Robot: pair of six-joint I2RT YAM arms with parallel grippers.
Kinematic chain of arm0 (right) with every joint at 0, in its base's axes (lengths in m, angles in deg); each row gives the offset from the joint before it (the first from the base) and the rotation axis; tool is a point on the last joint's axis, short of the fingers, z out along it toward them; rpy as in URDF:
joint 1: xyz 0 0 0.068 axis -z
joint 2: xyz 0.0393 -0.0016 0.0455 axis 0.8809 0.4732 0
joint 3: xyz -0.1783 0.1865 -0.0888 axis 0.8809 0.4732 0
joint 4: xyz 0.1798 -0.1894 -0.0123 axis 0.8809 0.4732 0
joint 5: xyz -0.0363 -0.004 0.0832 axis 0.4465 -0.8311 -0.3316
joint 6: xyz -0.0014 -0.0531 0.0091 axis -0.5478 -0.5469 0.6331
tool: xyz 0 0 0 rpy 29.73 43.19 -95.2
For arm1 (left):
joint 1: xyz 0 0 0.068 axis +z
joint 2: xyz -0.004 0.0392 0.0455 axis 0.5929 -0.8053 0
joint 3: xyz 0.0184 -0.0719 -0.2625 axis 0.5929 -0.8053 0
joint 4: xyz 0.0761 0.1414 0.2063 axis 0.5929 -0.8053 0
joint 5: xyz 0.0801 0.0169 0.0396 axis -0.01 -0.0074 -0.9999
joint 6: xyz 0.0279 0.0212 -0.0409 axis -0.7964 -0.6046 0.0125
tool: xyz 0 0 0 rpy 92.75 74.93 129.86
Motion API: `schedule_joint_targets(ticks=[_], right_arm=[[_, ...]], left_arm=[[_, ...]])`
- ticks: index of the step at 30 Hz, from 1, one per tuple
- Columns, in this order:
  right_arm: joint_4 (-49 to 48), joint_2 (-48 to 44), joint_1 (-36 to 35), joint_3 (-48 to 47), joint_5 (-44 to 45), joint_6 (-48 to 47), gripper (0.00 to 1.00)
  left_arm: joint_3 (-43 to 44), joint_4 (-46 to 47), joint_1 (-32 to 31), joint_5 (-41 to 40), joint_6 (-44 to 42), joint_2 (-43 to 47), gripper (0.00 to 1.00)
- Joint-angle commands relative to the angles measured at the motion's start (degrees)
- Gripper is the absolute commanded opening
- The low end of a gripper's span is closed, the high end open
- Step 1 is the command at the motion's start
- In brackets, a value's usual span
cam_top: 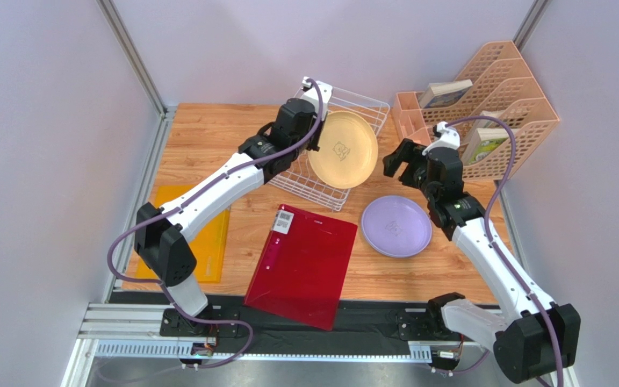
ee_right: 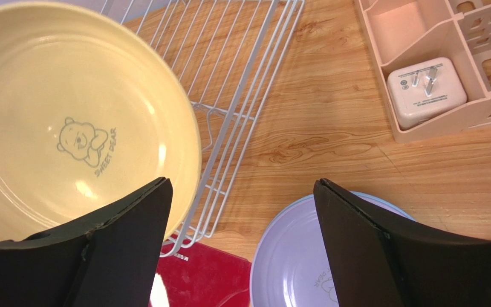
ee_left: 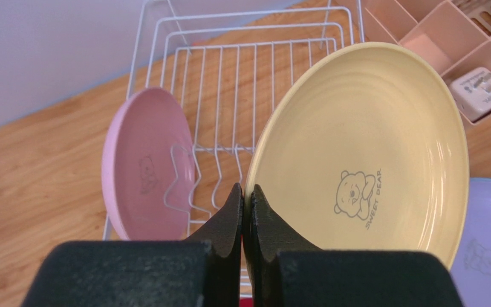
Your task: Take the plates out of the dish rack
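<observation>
The left gripper is seen closed down to a thin slit, and the rim of the tan-yellow plate is pinched between its dark, wedge-shaped fingers. The plate is round, shallow and glossy, with faint concentric rings and a small printed bear. It is held on edge and spreads ahead and to the right of the fingertips. Whether it touches the dish rack cannot be told. The rack, made of thin white wire with bent upright prongs, lies directly ahead of and beneath this gripper. A pink plate of the same shape is stood on edge among the prongs, just left of the fingers.

The right gripper is spread wide, and nothing is held between its broad black fingers. The yellow plate is found beyond its left finger, apart from it. A lilac plate lies flat on the wood-grained table under the gap, nearer the right finger. A pale blue edge shows along the lilac rim; whether it belongs to a separate plate cannot be told. A peach lattice organizer sits ahead and right of this gripper.
</observation>
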Motion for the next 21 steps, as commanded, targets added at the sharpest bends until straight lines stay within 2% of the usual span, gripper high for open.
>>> schedule_joint_targets(ticks=[1,10,12,13,15,16,17,19,20,21], right_arm=[[-4.59,1.93,1.81,0.42,-5.90,3.33,0.86],[-11.45,5.62,3.04,2.18,-14.43,6.15,0.84],[-12.33,6.24,3.04,2.27,-15.75,6.24,0.81],[-12.25,6.50,3.13,2.27,-15.93,6.15,0.67],[-12.07,7.20,3.39,2.36,-16.62,6.24,0.46],[-12.16,7.30,3.83,2.53,-17.67,6.50,0.15],[-12.42,7.38,4.79,2.71,-19.69,6.76,0.03],[-12.42,6.69,6.11,4.29,-20.75,8.34,0.00],[-12.42,5.98,7.86,4.90,-21.11,8.78,0.00],[-12.25,4.50,8.92,5.78,-21.29,9.13,0.00]], left_arm=[[-2.16,1.54,2.02,10.06,8.37,5.71,0.00],[-4.63,4.18,2.73,18.25,12.15,6.33,0.00],[-4.72,4.44,2.82,18.87,12.33,6.07,0.00],[-4.72,4.53,2.73,19.39,12.42,5.89,0.00],[-5.07,5.05,2.91,19.66,12.42,5.71,0.00],[-5.77,5.58,2.91,19.66,12.33,5.89,0.00],[-6.38,6.19,2.99,19.66,12.25,6.32,0.00],[-7.87,8.13,3.34,21.41,11.81,6.85,0.22],[-7.97,8.31,3.52,21.50,11.72,6.94,0.43],[-7.97,8.05,3.78,21.50,11.63,6.94,0.53]])
